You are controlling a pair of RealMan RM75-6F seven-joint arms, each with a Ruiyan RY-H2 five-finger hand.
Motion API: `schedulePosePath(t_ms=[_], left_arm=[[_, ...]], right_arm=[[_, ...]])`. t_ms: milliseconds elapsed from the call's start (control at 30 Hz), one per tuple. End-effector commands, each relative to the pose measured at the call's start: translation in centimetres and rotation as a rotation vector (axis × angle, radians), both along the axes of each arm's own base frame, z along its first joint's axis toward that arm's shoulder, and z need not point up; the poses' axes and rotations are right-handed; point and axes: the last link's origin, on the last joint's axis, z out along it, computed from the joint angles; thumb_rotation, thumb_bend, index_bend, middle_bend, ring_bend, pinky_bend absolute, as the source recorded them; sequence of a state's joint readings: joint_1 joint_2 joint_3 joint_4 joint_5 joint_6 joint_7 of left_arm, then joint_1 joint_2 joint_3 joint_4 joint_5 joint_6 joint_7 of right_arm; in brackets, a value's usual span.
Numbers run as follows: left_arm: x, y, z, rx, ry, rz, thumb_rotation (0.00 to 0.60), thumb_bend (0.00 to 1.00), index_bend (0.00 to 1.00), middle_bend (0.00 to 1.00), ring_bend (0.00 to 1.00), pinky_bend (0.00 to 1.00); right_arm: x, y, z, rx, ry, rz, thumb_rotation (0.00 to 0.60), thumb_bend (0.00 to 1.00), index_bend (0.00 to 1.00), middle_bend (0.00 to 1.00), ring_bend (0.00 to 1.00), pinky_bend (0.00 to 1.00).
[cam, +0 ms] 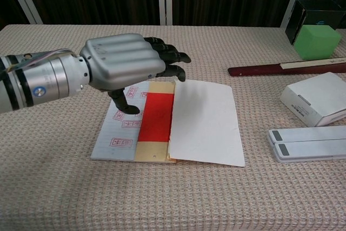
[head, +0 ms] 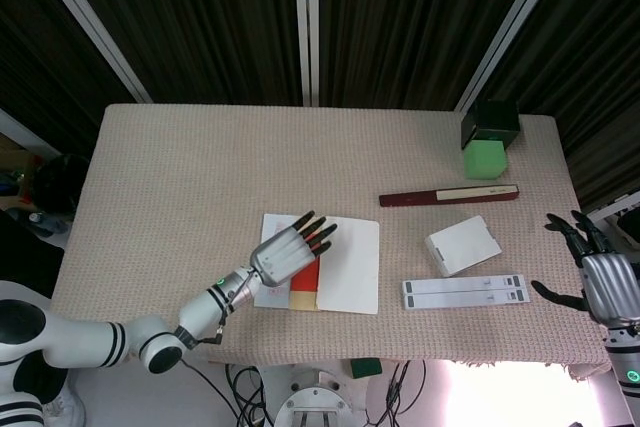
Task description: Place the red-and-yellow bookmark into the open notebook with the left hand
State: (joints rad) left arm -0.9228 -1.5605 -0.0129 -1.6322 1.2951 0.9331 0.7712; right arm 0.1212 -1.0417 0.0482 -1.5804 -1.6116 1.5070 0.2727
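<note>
The red-and-yellow bookmark point(cam: 157, 120) point(head: 305, 283) lies flat along the inner fold of the open notebook point(cam: 205, 120) point(head: 350, 262), between the stamped left page and the blank white right page. My left hand point(cam: 124, 63) point(head: 285, 252) hovers just above the notebook's left page and the bookmark's far end, fingers apart and holding nothing; its thumb hangs over the left page. In the head view my right hand point(head: 600, 279) stays off the table's right edge, fingers spread and empty. The chest view does not show it.
A white box point(cam: 316, 105) point(head: 462, 245) and a pair of grey-white strips point(cam: 308, 143) point(head: 465, 292) lie right of the notebook. Behind them are a dark red ruler point(cam: 286, 68) point(head: 448, 195), a green cube point(cam: 318, 41) point(head: 485, 159) and a black box point(cam: 319, 12) point(head: 490, 119).
</note>
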Motion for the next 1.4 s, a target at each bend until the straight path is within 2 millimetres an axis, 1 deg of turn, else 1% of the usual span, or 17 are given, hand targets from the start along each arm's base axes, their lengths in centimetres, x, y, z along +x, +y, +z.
schedulePosePath(t_ms=[33,200,400,700,933,1400], left_arm=[[-0.2,-1.7,-0.4,-0.052,0.004,-0.003,0.6,0.16,0.18,0.01,0.03,0.1],[0.2,-4.3,-1.1,-0.122,-0.001,-0.026,0.6,0.16,0.18,0.0,0.02,0.1],[0.7,-5.4,-1.9,-0.141,-0.032,-0.032,0.6,0.16,0.17,0.0,0.0,0.09],[0.7,-5.3,-3.3,-0.176,-0.033,0.002,0.6,0.16,0.17,0.0,0.0,0.09],[0.6,-5.0,-4.1,-0.178,-0.024,0.003,0.6,0.16,0.17,0.0,0.0,0.09],[0.5,-4.4,-4.2,-0.169,-0.017,0.014,0.6,0.16,0.17,0.0,0.0,0.09]], right_arm=[[0.0,0.0,0.0,0.001,0.001,0.001,0.6,0.09,0.13,0.23,0.06,0.19],[0.0,0.2,0.3,-0.006,0.003,0.001,0.6,0.09,0.13,0.23,0.06,0.19],[-0.2,0.5,0.4,-0.013,0.002,-0.01,0.6,0.09,0.13,0.22,0.06,0.19],[-0.2,0.4,0.5,-0.012,0.004,-0.012,0.6,0.09,0.13,0.22,0.06,0.19],[-0.3,0.4,0.4,-0.011,0.004,-0.014,0.6,0.09,0.13,0.22,0.06,0.19],[-0.3,0.5,0.5,-0.014,0.004,-0.019,0.6,0.09,0.13,0.22,0.06,0.19]])
